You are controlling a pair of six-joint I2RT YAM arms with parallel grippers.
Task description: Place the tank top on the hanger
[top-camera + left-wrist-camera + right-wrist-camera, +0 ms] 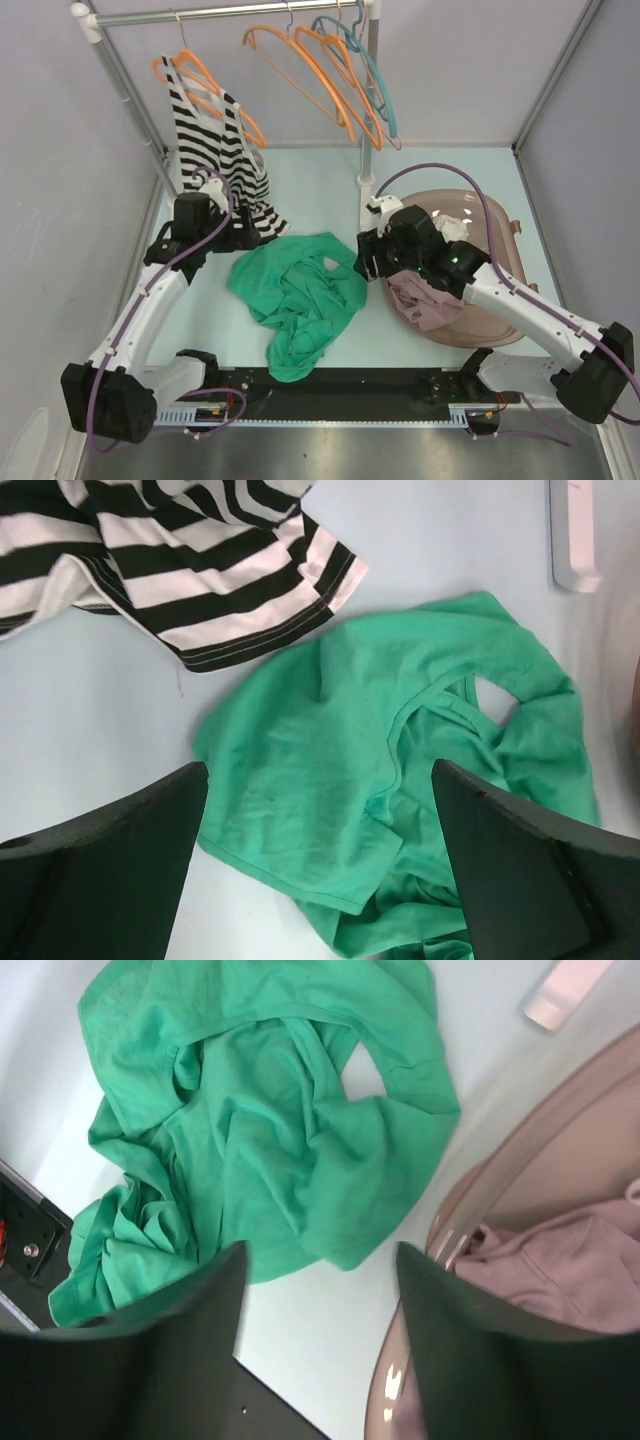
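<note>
The green tank top (298, 300) lies crumpled on the table between the two arms. It also shows in the left wrist view (330, 770) and the right wrist view (270, 1130). Two empty orange hangers (320, 70) hang on the rail at the back. My left gripper (243, 233) is open and empty, hovering over the top's upper left edge (320, 772). My right gripper (366, 258) is open and empty at the top's right edge, over bare table beside the basin (320, 1252).
A black-and-white striped top (215, 150) hangs on another orange hanger (205, 85), its hem on the table (200, 570). A teal hanger (378, 75) hangs on the rail. A pink basin (505, 225) holds a mauve garment (425, 300). The rack's white foot (365, 185) stands mid-table.
</note>
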